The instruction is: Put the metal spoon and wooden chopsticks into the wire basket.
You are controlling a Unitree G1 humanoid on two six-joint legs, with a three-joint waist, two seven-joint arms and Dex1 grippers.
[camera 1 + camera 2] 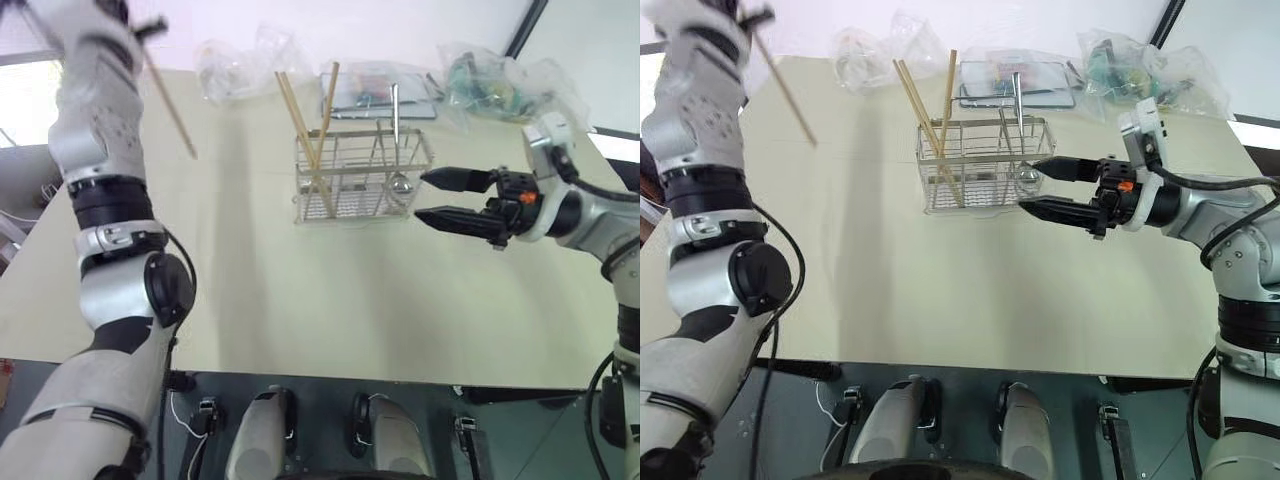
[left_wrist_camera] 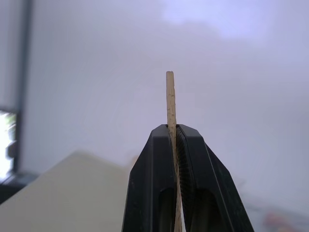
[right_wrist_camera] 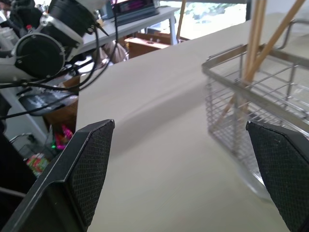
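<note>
While the left gripper point(image 2: 175, 133) is clenching one wooden chopstick point(image 1: 170, 103) high at the 10 o'clock corner of the head view, the stick is hanging well apart from the wire basket point(image 1: 362, 176). The pinch is sitting near one end: a short stub is poking up past the fingertips point(image 2: 161, 145) in the left wrist view, and the long remainder is slanting down toward 5 o'clock, lower tip in the air above the table point(image 1: 300, 300).

Three more wooden chopsticks point(image 1: 302, 135) are already standing in the basket's 9 o'clock end, long axes near upright, tops fanning between 11 and 1 o'clock. The metal spoon point(image 1: 396, 140) is standing in the 3 o'clock end, bowl down, handle pointing to 12.

Right gripper point(image 1: 432, 198) is holding nothing, fingers spread wide, hovering just beside the basket's 3 o'clock wall, pointing at 9.

Judgement for the step in hand, carrying the last stick over: bring the lower tip above an open cell first, turn the stick closer to vertical, lower until the tip is inside the rim, and only then release. Risk: catching the leaning sticks or tipping the light basket.
</note>
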